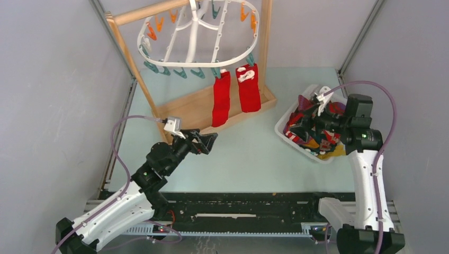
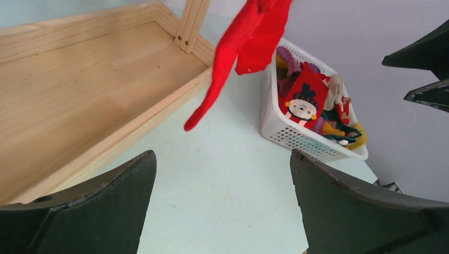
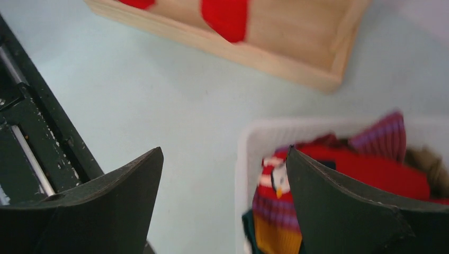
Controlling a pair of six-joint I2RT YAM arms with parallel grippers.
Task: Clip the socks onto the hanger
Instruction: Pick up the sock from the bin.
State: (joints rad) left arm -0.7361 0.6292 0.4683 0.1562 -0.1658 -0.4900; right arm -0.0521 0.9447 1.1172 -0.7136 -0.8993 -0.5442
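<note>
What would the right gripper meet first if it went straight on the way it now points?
Probably the bare table top beside the white basket: the open right gripper points out past its edge. Depth is unclear, so the basket's rim might come first.

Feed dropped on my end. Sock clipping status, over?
Both open, empty: left gripper by wooden stand, right gripper at sock basket. Two red socks clipped on hanger. Nothing blocking.

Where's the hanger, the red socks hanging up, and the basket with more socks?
hanger (image 1: 191,37): top view, on its white middle spine.
red socks (image 1: 248,92): top view, on the middle of the right-hand one.
basket (image 2: 283,133): left wrist view, on its white side wall with holes.
</note>
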